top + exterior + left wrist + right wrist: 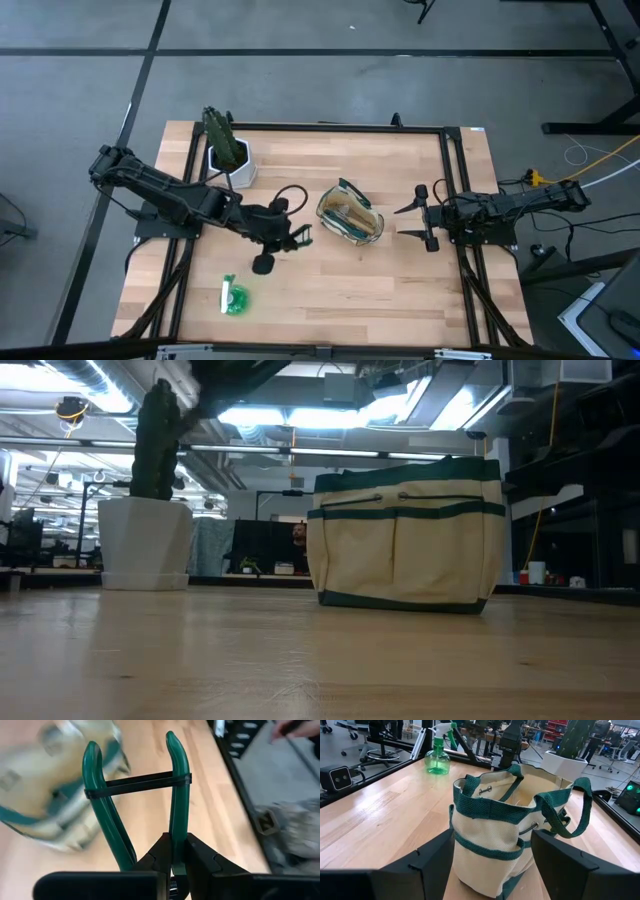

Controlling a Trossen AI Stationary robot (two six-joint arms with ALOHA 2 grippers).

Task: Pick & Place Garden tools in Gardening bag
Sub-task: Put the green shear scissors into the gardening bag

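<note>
My left gripper (pixel 288 237) is left of the gardening bag (pixel 350 218) and shut on pruning shears (pixel 301 237) with two green handles (pixel 100 795) joined by a black band (pixel 137 784); the blades are hidden behind the gripper. The tan tote with green trim stands upright on its base (pixel 405 535), mouth open (pixel 515 785). My right gripper (pixel 425 222) is open and empty, right of the bag and apart from it. A bright green spray bottle (pixel 233 297) stands near the table's near left edge. My left gripper pinches one green handle of the shears (pixel 178 827) between its two fingers (pixel 161 854), at the handle's lower part near the pivot. The fingers lie along the handle. Both handles stick out past the fingertips toward the bag, above the table.
A white pot with a green plant (pixel 228 155) stands at the far left of the table; it also shows in the low view (pixel 145 540). Black rails (pixel 455 180) border the wooden table. Bare wood lies in front of the bag.
</note>
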